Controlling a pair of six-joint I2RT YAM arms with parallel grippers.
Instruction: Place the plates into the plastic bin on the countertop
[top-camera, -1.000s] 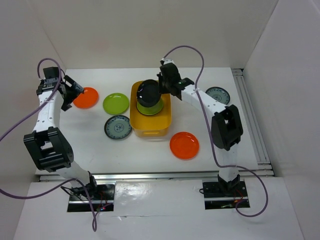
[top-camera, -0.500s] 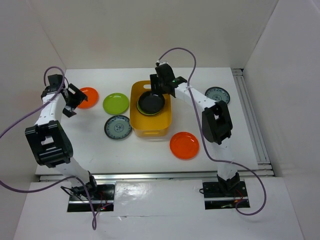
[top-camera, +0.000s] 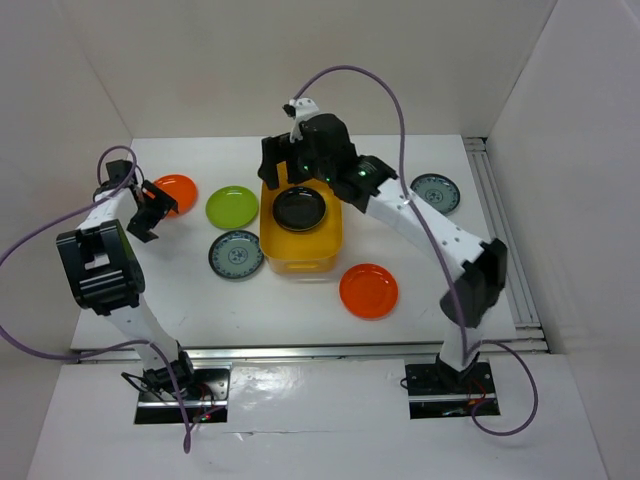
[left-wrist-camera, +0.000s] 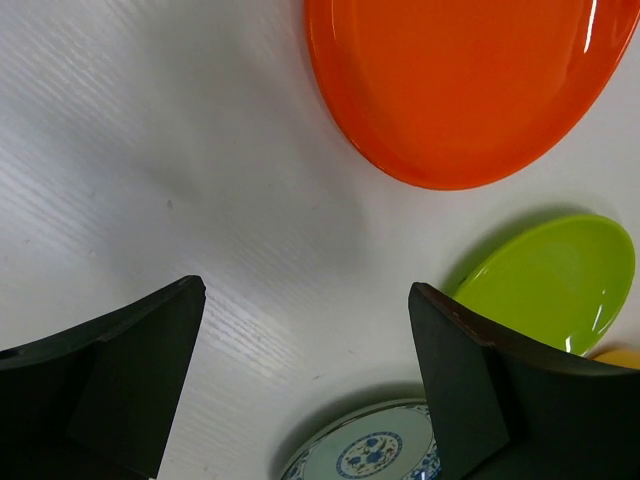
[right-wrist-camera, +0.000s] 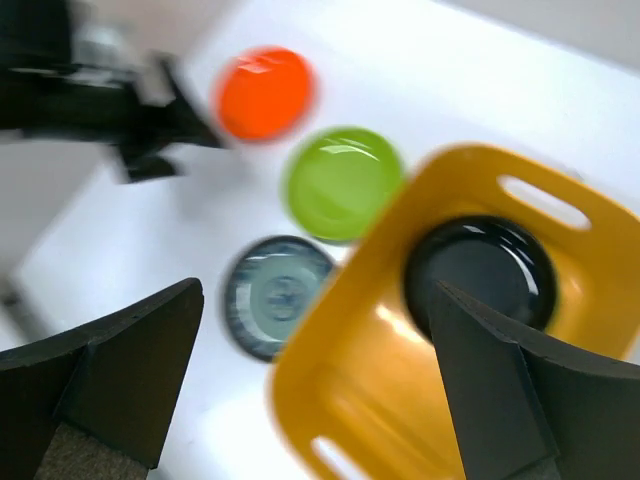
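Note:
The yellow plastic bin (top-camera: 302, 252) stands mid-countertop with a glossy black plate (top-camera: 299, 208) lying flat inside it. My right gripper (top-camera: 300, 170) hangs open above the bin's far end, holding nothing; its wrist view looks down on the bin (right-wrist-camera: 400, 340) and black plate (right-wrist-camera: 482, 272). My left gripper (top-camera: 152, 212) is open, low beside an orange plate (top-camera: 177, 193) at the far left, with only bare countertop (left-wrist-camera: 200, 150) between its fingers (left-wrist-camera: 120, 380). The orange plate (left-wrist-camera: 470, 80), a lime green plate (top-camera: 232, 206) and a blue patterned plate (top-camera: 236, 254) lie on the white countertop left of the bin.
Another orange plate (top-camera: 369, 290) lies right of the bin's near end, and a second patterned plate (top-camera: 436, 190) at the far right. White walls enclose the table on three sides. A metal rail (top-camera: 500, 230) runs along the right edge.
My right gripper opened and let go of the black plate, which now lies flat in the bin, then rose and swung left. My left gripper came down, alongside the orange plate.

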